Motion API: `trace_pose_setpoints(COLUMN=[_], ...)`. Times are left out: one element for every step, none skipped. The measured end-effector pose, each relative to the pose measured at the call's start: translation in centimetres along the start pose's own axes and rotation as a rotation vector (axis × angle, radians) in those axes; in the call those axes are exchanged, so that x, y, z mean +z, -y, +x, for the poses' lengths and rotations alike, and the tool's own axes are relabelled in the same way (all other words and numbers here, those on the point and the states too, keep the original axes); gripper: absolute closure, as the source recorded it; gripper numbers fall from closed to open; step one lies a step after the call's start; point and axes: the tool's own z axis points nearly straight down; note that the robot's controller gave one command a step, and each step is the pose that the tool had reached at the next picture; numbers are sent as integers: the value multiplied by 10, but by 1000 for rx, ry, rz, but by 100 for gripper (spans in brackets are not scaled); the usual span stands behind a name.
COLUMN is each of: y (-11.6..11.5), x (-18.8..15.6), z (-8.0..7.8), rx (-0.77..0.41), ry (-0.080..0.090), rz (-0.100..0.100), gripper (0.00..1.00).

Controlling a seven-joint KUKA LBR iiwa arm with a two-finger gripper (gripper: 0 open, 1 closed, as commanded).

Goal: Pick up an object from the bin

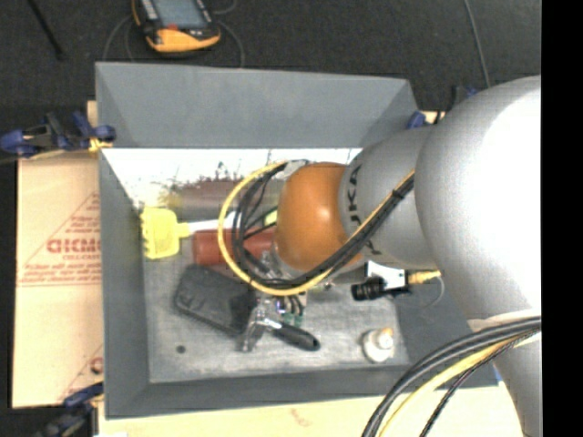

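The arm (474, 198), part of its KUKA lettering showing beside the orange cover (310, 217), bends down into the bin (127, 335). The gripper (264, 324) is low at the centre, between a flat black object (208, 299) and a dark-handled tool (299, 338). I cannot tell whether the gripper is wide or narrow.

the orange cover (310, 215) on the wrist hides the middle floor of the bin (273, 107). left of the cover, a red cylinder (208, 245) runs in behind the looped cables (233, 235) and the cover, so its right end is hidden. just below the cover, the claw (264, 324) is too small and cluttered to read, and whether it touches the black flat thing (209, 300) beside it cannot be told. down to the right of the cover, a small pale thing (378, 342) cannot be named. the arm (474, 198), right of the cover, runs out at the picture's right edge.
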Motion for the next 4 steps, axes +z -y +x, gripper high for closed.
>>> trace_pose_setpoints(y=[5, 5, 6, 6], x=[-3, -3, -5, -11], z=[-3, -3, -3, -2], rx=[-11, -11, -10, -10], ry=[2, 2, 2, 0], rz=[2, 2, 1, 2], gripper=[100, 100, 100, 100])
